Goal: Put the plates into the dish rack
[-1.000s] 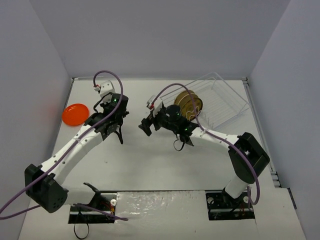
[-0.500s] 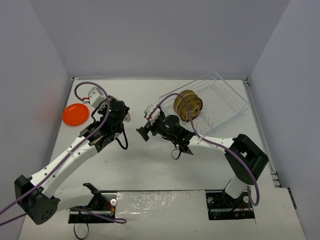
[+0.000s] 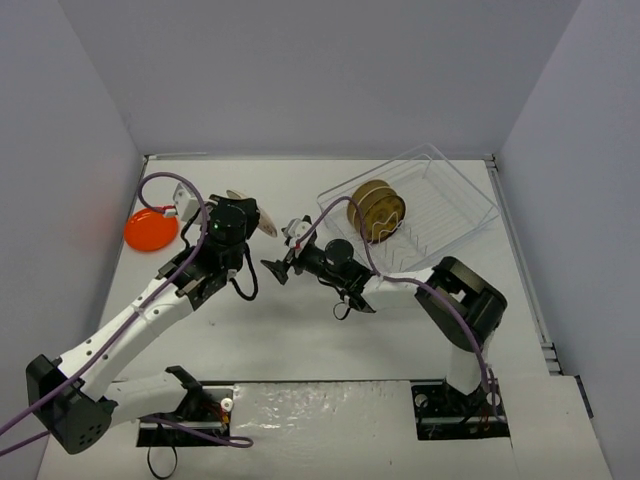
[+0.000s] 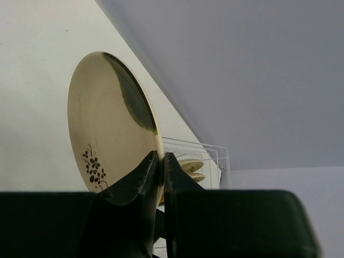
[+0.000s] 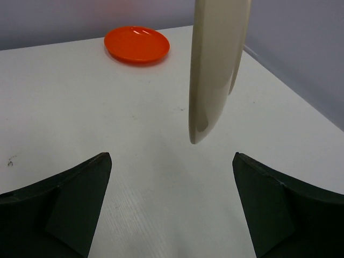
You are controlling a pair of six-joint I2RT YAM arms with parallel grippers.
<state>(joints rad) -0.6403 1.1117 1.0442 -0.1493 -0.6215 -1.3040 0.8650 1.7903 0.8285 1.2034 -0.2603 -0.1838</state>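
My left gripper point(image 3: 244, 224) is shut on the rim of a cream plate point(image 3: 254, 212) with a dark floral speck and holds it on edge above the table; the left wrist view shows the fingers point(image 4: 161, 157) pinching the plate point(image 4: 107, 129). My right gripper point(image 3: 273, 268) is open and empty, facing that plate from the right; in the right wrist view the plate point(image 5: 215, 70) hangs just ahead of the gripper point(image 5: 172, 177). The orange plate point(image 3: 150, 228) lies flat at the far left point(image 5: 137, 44). The clear dish rack point(image 3: 440, 205) holds a brown plate and a cream plate point(image 3: 376, 210) upright.
Grey walls close in the table on three sides. The rack stands at the back right, its near wall also in the left wrist view point(image 4: 215, 161). Purple cables loop over both arms.
My left gripper has carried the cream plate up and to the right. My right gripper has swung left, away from the rack, towards the held plate, and stays open.
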